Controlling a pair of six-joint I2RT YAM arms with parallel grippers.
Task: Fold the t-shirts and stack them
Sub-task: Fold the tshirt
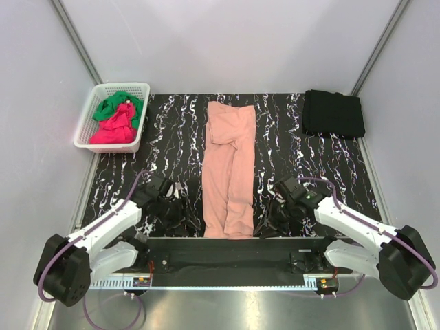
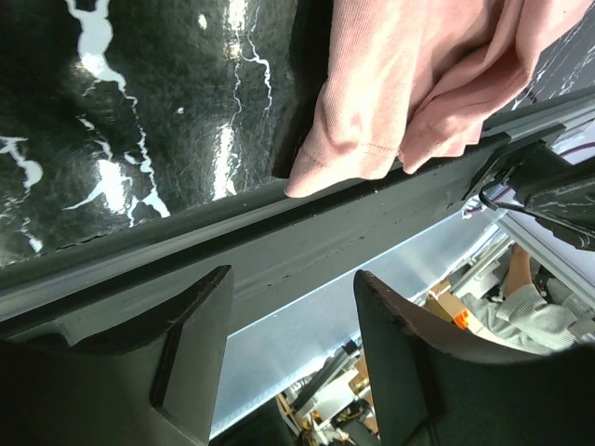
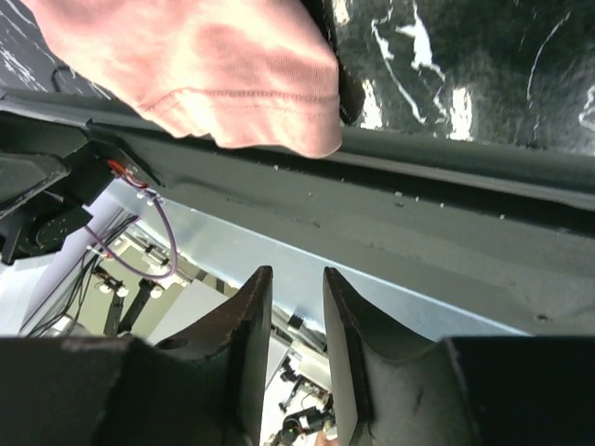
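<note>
The pink t-shirt [image 1: 230, 172] lies in a long strip, hem at the tabletop [image 1: 165, 137] near edge. The left fingers [image 2: 200, 334] are wide apart and the right fingers [image 3: 246, 325] narrowly apart, empty, flanking it.

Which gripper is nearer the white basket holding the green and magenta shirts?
Left. The left gripper sits just left of the pink shirt's near end, on the basket's side; the right gripper is across that shirt, farther from the basket.

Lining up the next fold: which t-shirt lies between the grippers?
The salmon-pink cloth t-shirt, a long strip mid-table; the black tee sits far right, the green tee and magenta-red tee in the white basket.
</note>
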